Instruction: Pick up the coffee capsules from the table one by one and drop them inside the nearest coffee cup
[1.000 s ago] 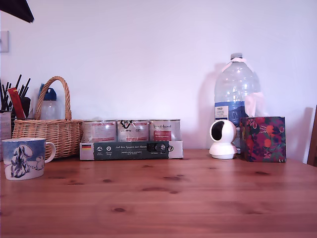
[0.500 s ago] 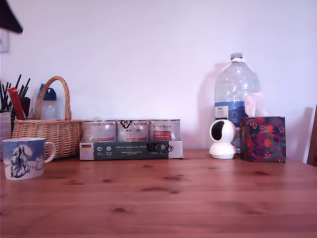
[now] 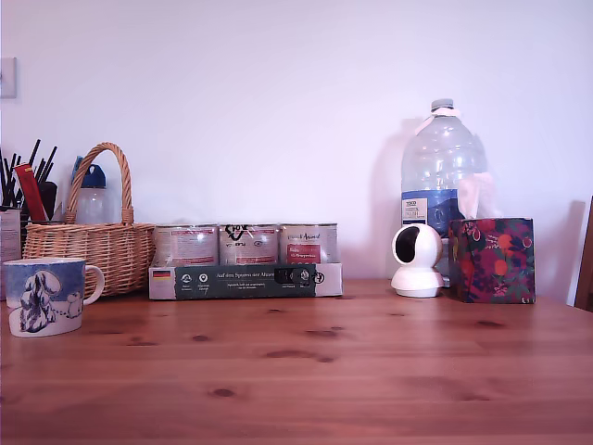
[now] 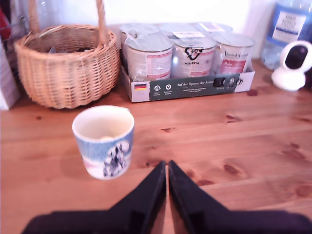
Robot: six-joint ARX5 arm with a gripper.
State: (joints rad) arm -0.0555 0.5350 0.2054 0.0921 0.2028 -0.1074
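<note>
Wooden table (image 3: 371, 371) shows no loose capsules; cup (image 4: 103, 141) holds a pale shape, maybe a capsule. Gripper (image 4: 167, 168) clenched, empty, raised. Task looks finished.

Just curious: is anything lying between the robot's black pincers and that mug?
No. In the wrist view only bare table separates the shut gripper from the coffee cup.

That dark bit of the arm up at 10 o'clock in the exterior view slid out of frame completely.
</note>
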